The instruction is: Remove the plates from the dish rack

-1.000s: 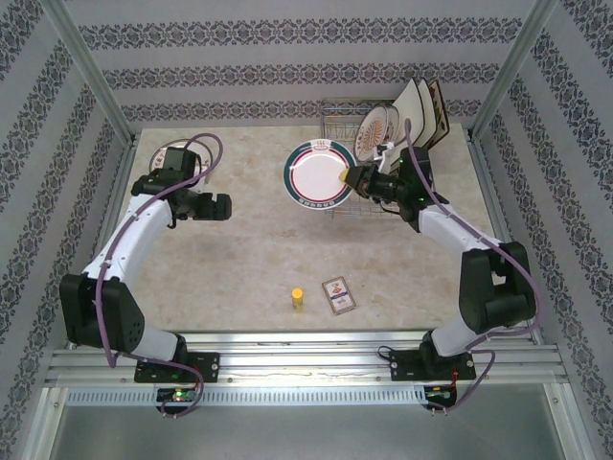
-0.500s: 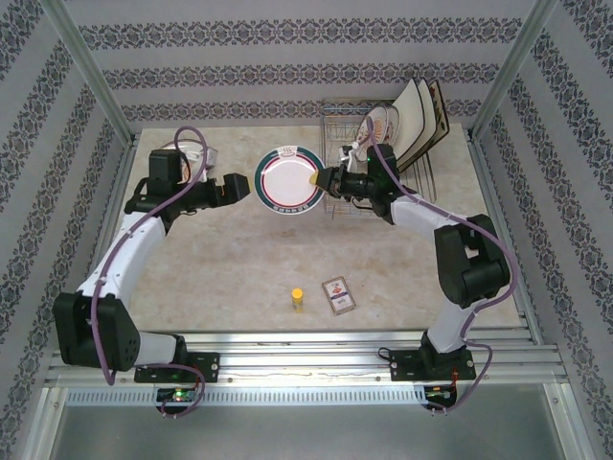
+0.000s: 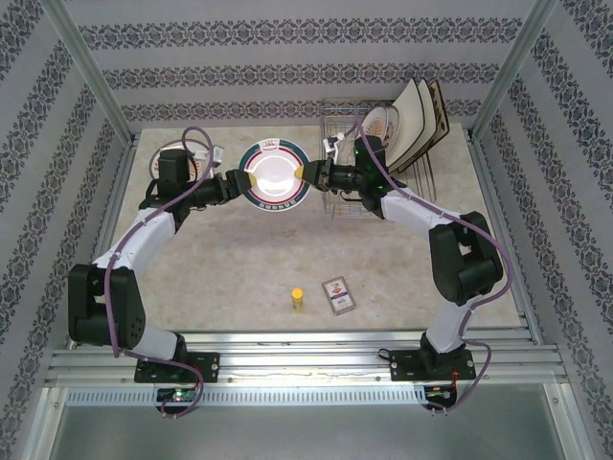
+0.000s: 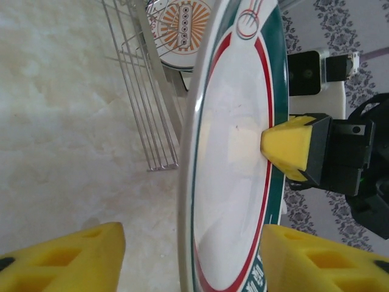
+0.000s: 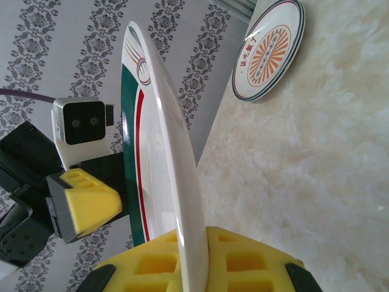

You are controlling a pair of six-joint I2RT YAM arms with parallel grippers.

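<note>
Far left on surface (image 3: 239,259): sunburst plate (image 5: 267,52) flat, already out of rack.

Just right of it: L hand (image 3: 245,180) at left rim of round green-rimmed plate (image 3: 273,172), plate roughly flat in mid-air over far-centre of surface. In L wrist view, yellow fingers (image 4: 61,258) either side of rim, roughly half open, clear gap on plate's back side, so no grip yet.

On opposite (right) rim: R hand (image 3: 308,173) clamped tight on that plate, taking all its weight.

Far right: dish rack (image 3: 335,203) w/ patterned plate (image 3: 378,123) and square cream plates (image 3: 419,107) upright between tines, yet to come out.

Step in hand, by the look of it: mid-air handover R to L of a plate lifted from rack.

Next move, prob.: pinch L hand shut on rim till firm, and only then open R hand and back it off toward rack. After that, lay plate down near sunburst one, far left. Thin glazed rim, so fingers square to it, else slip or tilt likely.
</note>
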